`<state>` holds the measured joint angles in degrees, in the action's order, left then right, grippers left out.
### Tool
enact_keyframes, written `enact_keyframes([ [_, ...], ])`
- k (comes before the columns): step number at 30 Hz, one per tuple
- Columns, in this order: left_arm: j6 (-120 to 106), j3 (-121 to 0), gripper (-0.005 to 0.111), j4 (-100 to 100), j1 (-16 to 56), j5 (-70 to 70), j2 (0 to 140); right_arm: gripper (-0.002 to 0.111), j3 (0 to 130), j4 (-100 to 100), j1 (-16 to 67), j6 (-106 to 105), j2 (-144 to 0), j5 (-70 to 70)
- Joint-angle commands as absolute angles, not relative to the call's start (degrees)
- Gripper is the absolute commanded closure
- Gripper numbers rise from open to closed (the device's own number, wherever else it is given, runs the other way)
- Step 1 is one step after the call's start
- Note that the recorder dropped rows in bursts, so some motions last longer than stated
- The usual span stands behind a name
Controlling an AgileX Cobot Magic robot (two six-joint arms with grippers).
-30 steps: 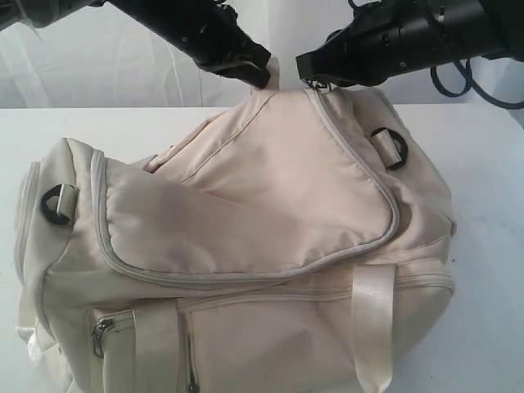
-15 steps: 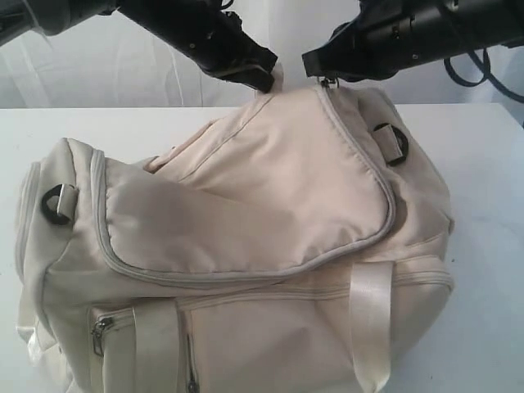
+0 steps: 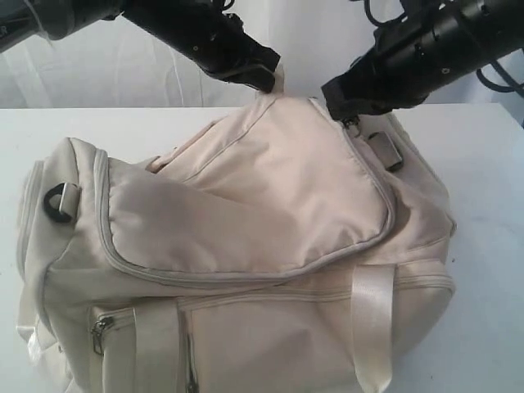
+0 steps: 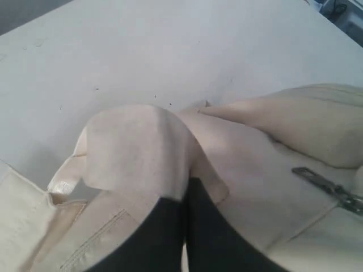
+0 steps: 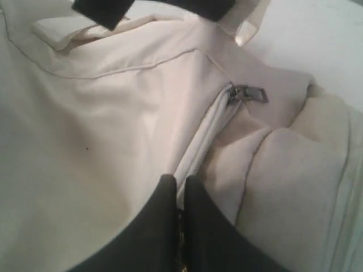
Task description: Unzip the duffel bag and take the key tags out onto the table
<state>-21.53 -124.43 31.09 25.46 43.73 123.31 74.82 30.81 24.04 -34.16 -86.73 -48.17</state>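
The cream duffel bag lies on the white table with its grey zipper curving round the top flap. My left gripper is shut on a fold of bag fabric at the bag's far top edge and holds it up. My right gripper is shut on a zipper pull at the top right of the flap, with metal glinting between its fingers. A second slider sits further along the zipper tape, near the left gripper. The key tags are hidden.
Black D-rings sit at the bag's left end and behind the right gripper. A satin strap hangs down the front, and a small side-pocket zipper is shut. White table spreads on both sides of the bag.
My right gripper has moved right and down along the zipper from the flap's top corner, pulling the slider with it. The left gripper has kept its hold at the top edge.
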Motion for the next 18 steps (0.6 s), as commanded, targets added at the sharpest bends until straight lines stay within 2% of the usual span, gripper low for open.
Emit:
enact_keyframes([
  [1,-21.36,-124.77,0.107,28.76,24.66,40.04,122.99,0.108,74.10,29.73,23.98,-32.43,-85.46,-58.40],
  [7,-21.36,-124.77,0.107,27.68,24.66,40.53,122.87,0.108,68.60,23.78,23.98,-28.85,-84.53,-61.57],
  [18,-21.36,-124.77,0.107,26.31,24.66,40.57,122.39,0.108,57.16,22.88,23.98,-27.75,-72.85,-62.45],
])
